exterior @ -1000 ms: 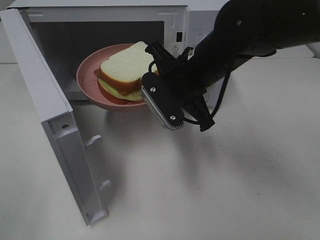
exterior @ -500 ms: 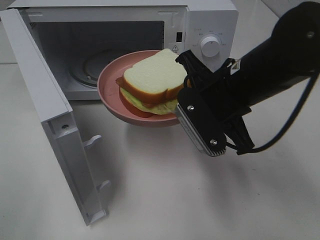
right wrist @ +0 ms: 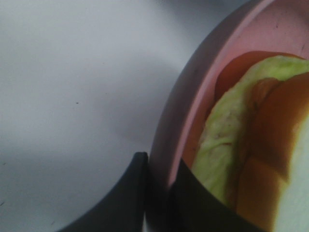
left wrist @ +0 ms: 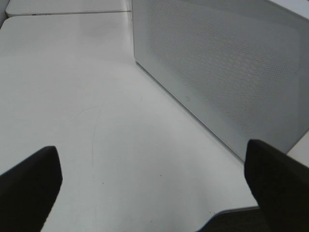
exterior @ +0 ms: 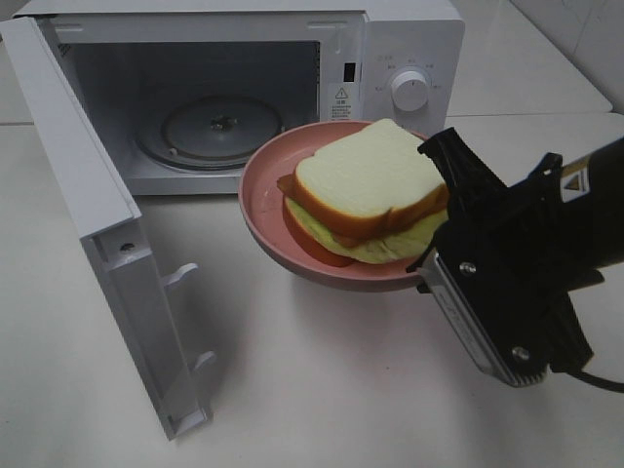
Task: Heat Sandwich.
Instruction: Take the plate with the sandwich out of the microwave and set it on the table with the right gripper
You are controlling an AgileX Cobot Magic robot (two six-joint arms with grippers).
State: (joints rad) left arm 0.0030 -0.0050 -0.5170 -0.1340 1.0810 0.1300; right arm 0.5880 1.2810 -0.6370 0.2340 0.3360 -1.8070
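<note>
The sandwich [exterior: 366, 185], white bread over pale green and reddish filling, lies on a round pink plate [exterior: 257, 190]. My right gripper [exterior: 432, 261] is shut on the plate's right rim and holds it tilted above the table, in front of and to the right of the open microwave [exterior: 409, 39]. In the right wrist view the gripper [right wrist: 159, 170] pinches the plate rim [right wrist: 193, 92], with the sandwich [right wrist: 227, 145] just inside. My left gripper [left wrist: 150, 151] is open with nothing between its fingers, beside the outer face of the microwave door [left wrist: 227, 67].
The microwave door [exterior: 88, 185] swings out to the left, its edge reaching toward the front. The glass turntable [exterior: 219, 127] inside is bare. A control knob [exterior: 410, 90] sits on the microwave's right panel. White table surrounds everything.
The right gripper has carried the plate with the sandwich out of the microwave's mouth, to the right and toward the front. The turntable now shows bare.
</note>
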